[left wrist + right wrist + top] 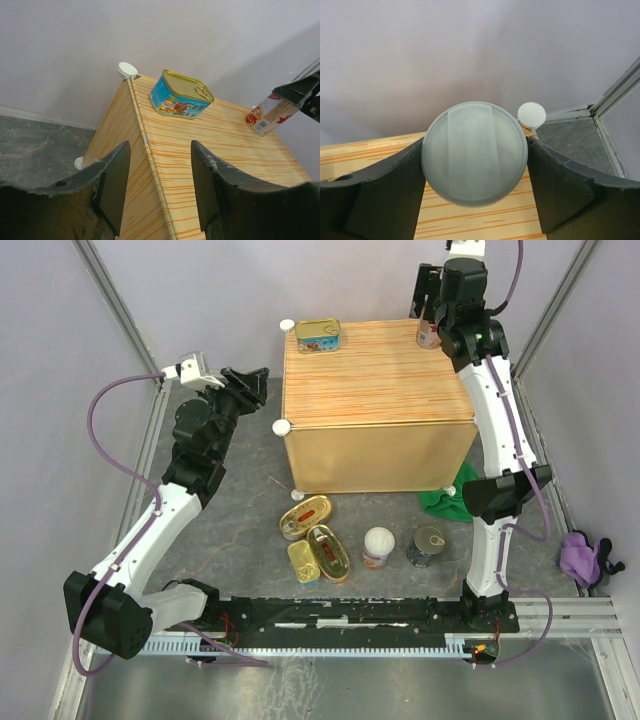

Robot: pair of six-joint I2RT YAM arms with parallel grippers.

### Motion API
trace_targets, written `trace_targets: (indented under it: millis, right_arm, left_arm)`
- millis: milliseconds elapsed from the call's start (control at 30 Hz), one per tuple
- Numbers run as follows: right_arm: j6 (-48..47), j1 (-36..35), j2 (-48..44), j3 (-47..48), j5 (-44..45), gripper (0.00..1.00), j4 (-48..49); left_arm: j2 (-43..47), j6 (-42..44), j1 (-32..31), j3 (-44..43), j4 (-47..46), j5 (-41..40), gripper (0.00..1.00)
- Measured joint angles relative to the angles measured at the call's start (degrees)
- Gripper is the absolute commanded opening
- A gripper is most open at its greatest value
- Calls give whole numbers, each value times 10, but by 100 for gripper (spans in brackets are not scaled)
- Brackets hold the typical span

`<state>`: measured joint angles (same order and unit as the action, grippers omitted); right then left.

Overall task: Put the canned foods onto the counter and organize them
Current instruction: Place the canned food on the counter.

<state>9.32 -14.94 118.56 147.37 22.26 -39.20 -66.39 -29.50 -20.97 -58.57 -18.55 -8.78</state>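
1. Top view.
   - Counter (375,390): centre back.
   - Gold tin (319,335): on its far-left corner.
   - White can (428,336): on its far-right corner, under your right gripper (432,312).
   - Your left gripper (250,380): left of the counter, apart from it.
   - On the floor in front of the counter: oval tin (305,515), second oval tin (328,552), small gold tin (303,562), white-lidded tin (379,546), dark tin (427,545).
   - Green cloth (447,498): at the counter's front-right corner.
2. Left wrist view.
   - Your left gripper (160,150): fingers spread, nothing between them.
   - Beyond it: the counter (215,145), the gold tin (181,95) near a knob (127,69), and the white can (265,116) at the far corner.
3. Right wrist view.
   - Your right gripper (475,160): one finger on each side of the white can (475,152), close against its lid.
   - You cannot tell whether they press it.
   - The can stands over the counter (370,152).
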Motion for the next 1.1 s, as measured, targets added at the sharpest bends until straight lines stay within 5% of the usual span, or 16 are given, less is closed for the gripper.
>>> trace_targets:
  millis: [100,600,1100]
  right_arm:
    - [5,-2,0,-10,-2,91,-2]
    - [24,-2,-21,-41,-3,93,-11]
    - [26,-21,-148,-134,7,93,-27]
  left_arm:
    - [0,0,1,0,0,2,59]
    - [20,0,3,0,6,14,59]
    - [78,-7,3,-8,68,32,59]
